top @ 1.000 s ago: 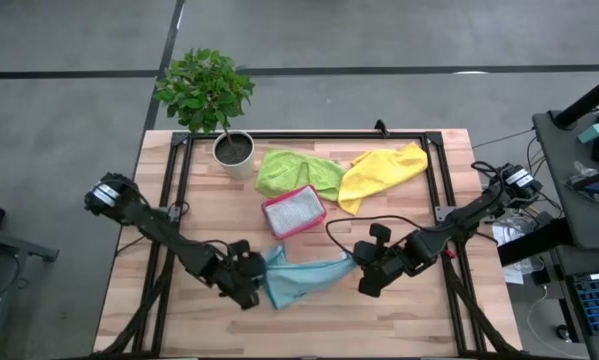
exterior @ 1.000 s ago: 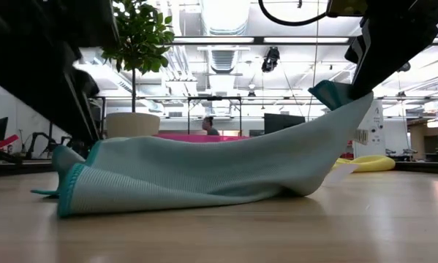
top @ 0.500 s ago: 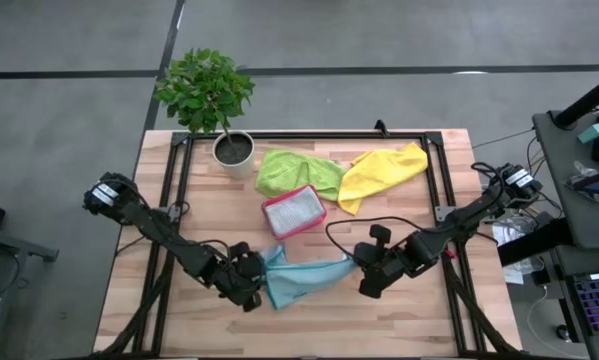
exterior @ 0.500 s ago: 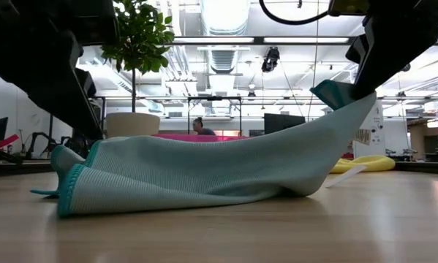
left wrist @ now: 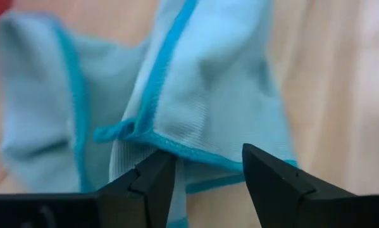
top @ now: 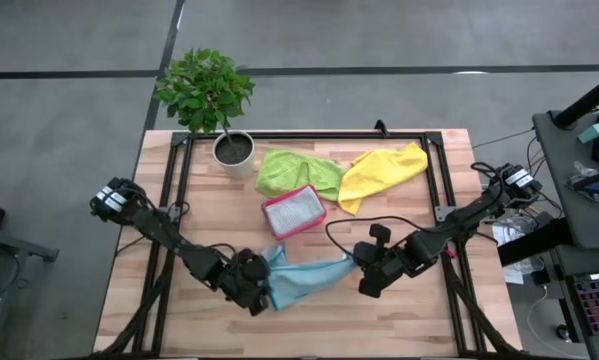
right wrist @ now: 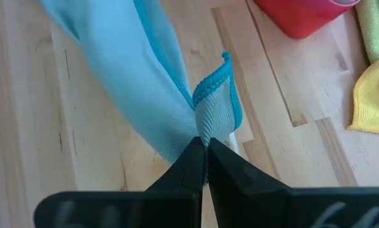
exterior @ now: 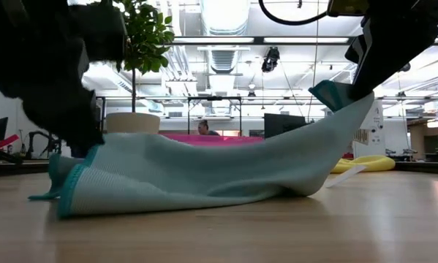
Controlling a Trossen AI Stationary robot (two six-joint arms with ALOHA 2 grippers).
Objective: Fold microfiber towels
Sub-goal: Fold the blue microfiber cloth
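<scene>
Teal-blue microfiber towel (top: pixel 304 279) is found on the near part of the wooden table (top: pixel 409 320), between the two arms, in front of the pink tray (top: pixel 293 211). One corner is raised clear of the table; the rest trails down in a loose sag and lies rumpled on the boards, as is seen in the low view (exterior: pixel 204 175).

Right gripper (right wrist: pixel 206 147): fingers are pressed together on the raised corner, with a small tuft of hemmed edge standing out past the tips. In the high view it is placed at the towel's right end (top: pixel 363 272).

Left gripper (left wrist: pixel 205 166): fingers are held apart, set at the darker bound hem of the opposite end, with the cloth edge lying between and just before the tips. Nothing is clamped. In the high view it is placed at the towel's left end (top: pixel 251 291).

Lime green towel (top: pixel 299 170) and yellow towel (top: pixel 381 172) are left bunched at the far side, overlapping, near the potted plant (top: pixel 207 95).

Handling, as judged: the cloth is light, limp and without stiffness; it will drape and buckle wherever it is unsupported, and no shape will be kept unless it is laid flat. The pile is likely grippy rather than slick. The best hold is judged to be on the stitched hem at a corner, where the layers are thickest; a mid-panel pinch would probably gather extra folds.
</scene>
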